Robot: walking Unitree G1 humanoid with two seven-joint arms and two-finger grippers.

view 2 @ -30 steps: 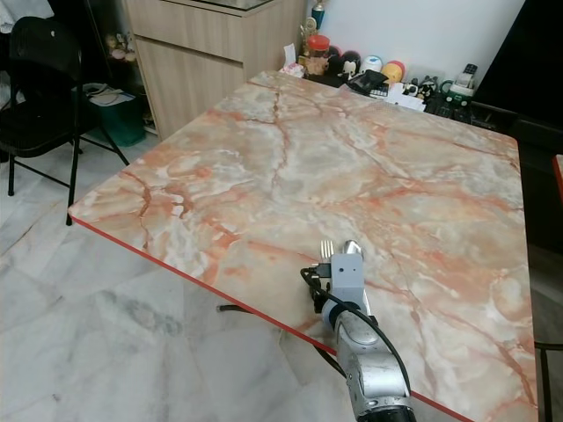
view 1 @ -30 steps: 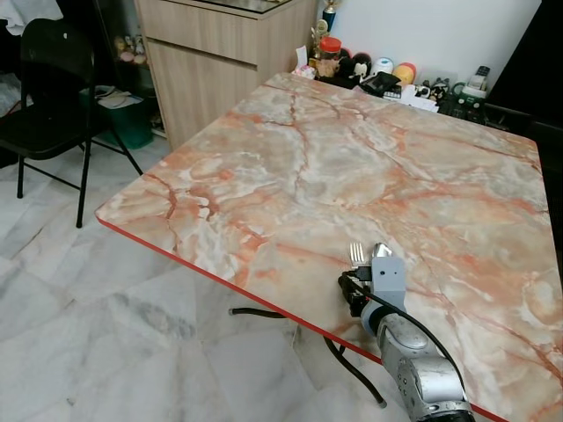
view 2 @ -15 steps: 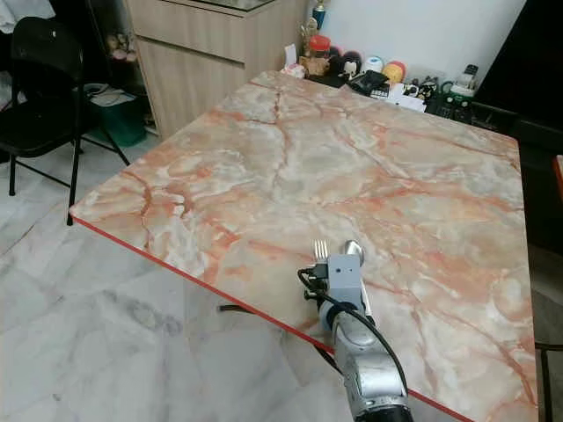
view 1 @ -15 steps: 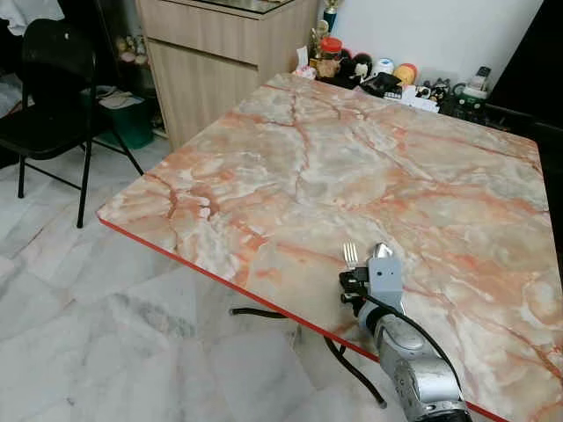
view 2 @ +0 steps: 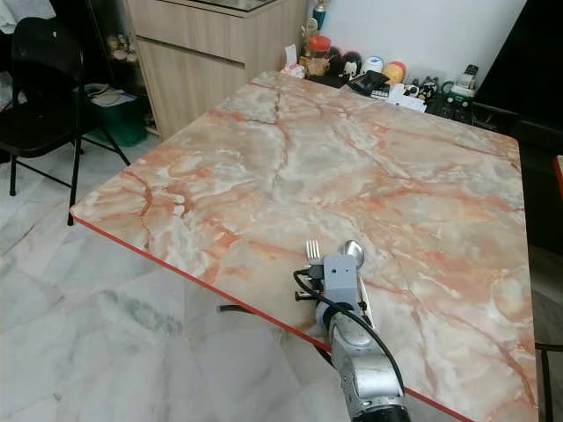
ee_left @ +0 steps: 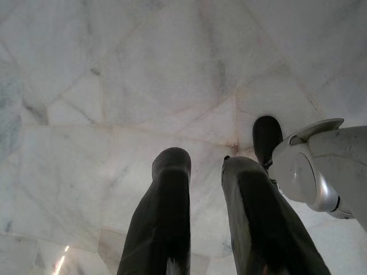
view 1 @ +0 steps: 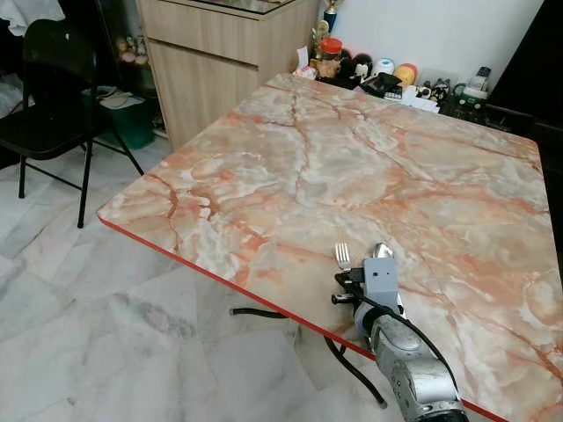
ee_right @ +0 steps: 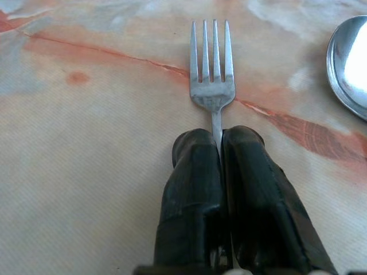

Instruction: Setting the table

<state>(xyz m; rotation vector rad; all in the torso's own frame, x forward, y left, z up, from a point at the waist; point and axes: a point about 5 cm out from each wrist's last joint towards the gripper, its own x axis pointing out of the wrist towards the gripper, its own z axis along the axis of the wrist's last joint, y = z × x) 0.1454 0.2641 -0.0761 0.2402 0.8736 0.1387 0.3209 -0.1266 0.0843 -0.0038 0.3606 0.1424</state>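
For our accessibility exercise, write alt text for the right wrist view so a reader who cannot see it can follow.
Two black fingers of the right gripper are shut on the handle of a silver fork, its tines pointing away over the orange-veined marble table. The bowl of a spoon lies beside the fork at the picture's edge.

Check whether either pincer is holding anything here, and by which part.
The right pincer is shut on the fork, gripping its handle just below the tines, next to the spoon. The left pincer hangs over the floor, holding nothing.
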